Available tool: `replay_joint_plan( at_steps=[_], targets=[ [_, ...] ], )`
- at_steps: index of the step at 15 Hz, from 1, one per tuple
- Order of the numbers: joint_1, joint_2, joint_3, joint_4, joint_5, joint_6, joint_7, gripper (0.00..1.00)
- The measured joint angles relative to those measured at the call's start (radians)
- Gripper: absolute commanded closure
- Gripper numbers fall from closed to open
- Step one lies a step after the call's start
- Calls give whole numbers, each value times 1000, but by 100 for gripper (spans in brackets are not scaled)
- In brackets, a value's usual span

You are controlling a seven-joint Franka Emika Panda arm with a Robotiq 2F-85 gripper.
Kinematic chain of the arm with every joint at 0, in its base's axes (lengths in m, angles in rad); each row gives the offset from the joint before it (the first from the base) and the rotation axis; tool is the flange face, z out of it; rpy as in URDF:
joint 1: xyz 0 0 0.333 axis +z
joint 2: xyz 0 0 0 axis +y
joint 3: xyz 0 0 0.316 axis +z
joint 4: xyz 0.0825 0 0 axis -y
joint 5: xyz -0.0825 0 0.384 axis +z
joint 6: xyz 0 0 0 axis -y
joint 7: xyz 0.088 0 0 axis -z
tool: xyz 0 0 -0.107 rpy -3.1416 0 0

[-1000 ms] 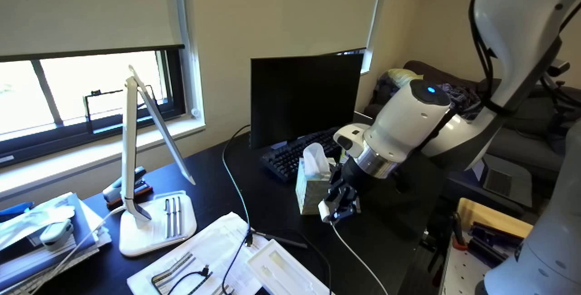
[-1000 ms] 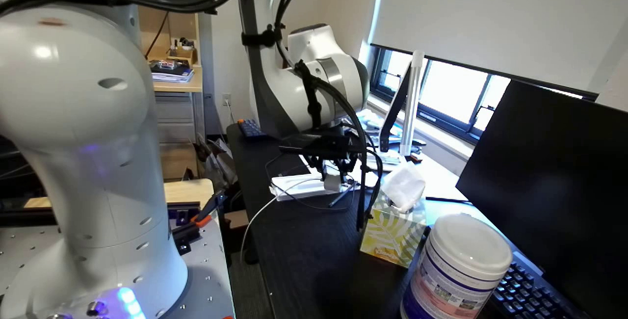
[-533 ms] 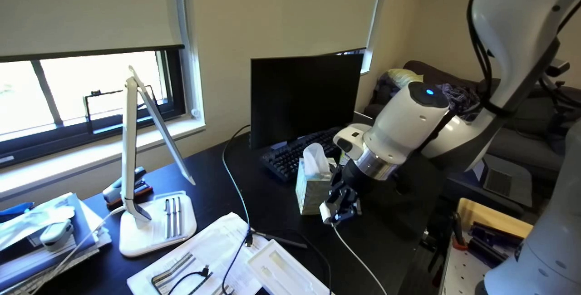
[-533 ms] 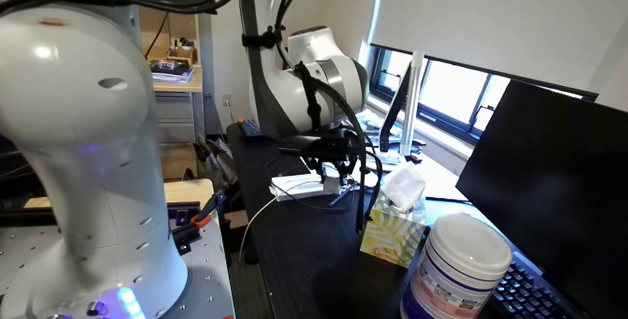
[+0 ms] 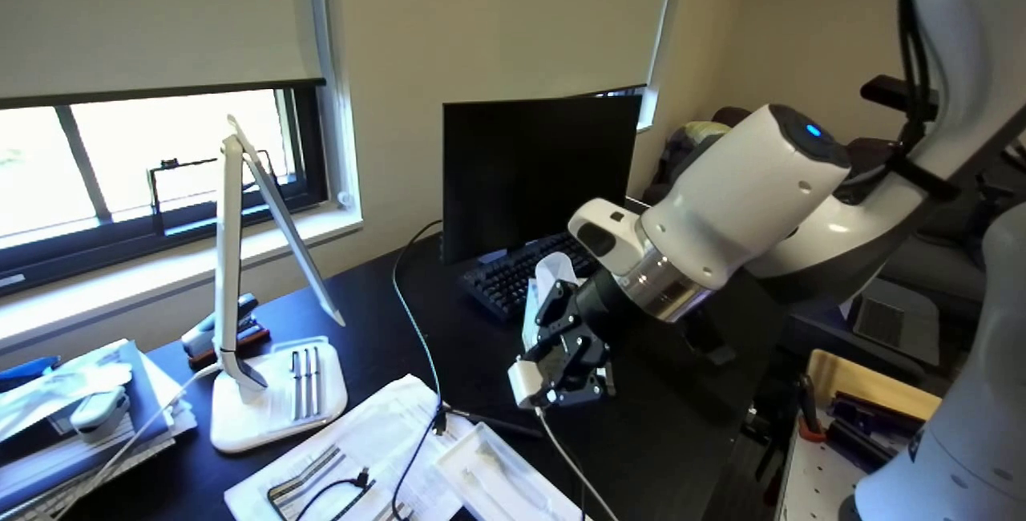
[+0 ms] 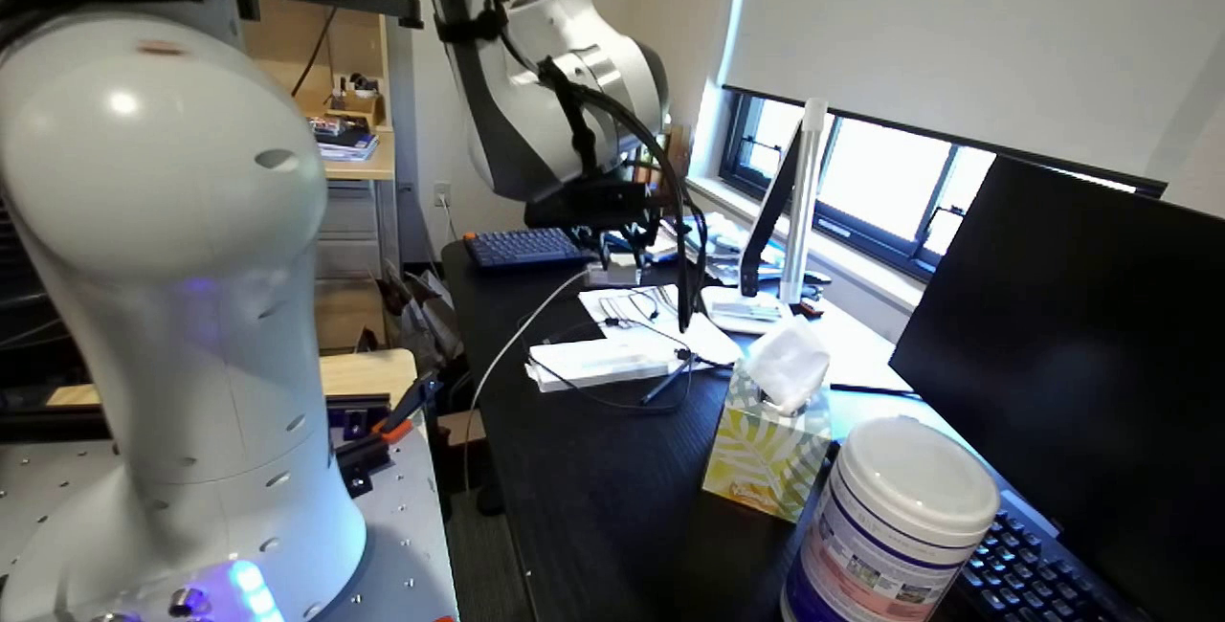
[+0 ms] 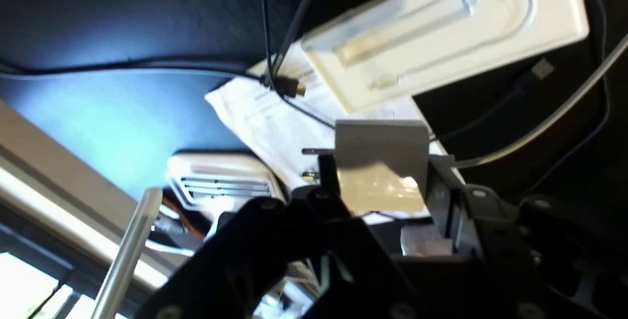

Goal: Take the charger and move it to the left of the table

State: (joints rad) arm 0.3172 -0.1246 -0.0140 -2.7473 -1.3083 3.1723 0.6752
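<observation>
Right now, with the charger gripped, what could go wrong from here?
The cord trails from the charger past the edge of the table; it might catch and tug the charger out of the tool. A black cable lies across the papers and could be hooked by the cord. The lamp stands upright on the table, so a wide swing might knock it.

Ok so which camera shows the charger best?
The wrist view: the charger is largest there, with a metal prong and the cord visible. Both exterior views show only a small pale block in the pincer, trailing cord.
</observation>
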Motion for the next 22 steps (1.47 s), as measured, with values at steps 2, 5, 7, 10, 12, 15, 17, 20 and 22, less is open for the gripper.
replay_joint_plan(
  at_steps=[2, 5, 7, 10, 12, 15, 17, 20, 22],
  targets=[
    [45, -52, 19, 31, 60, -32, -7, 80],
    [119, -98, 25, 102, 193, -108, -51, 80],
    [156, -134, 27, 164, 254, -169, -68, 80],
    [183, -204, 36, 276, 294, -268, -68, 80],
    [185, -249, 48, 364, 295, -338, -66, 80],
    [162, -300, 86, 507, 323, -442, -76, 80],
    [85, -320, 159, 604, 403, -490, -125, 80],
    [-11, -330, 232, 716, 466, -527, -184, 55],
    [-44, -330, 240, 718, 480, -501, -223, 55]
  ],
)
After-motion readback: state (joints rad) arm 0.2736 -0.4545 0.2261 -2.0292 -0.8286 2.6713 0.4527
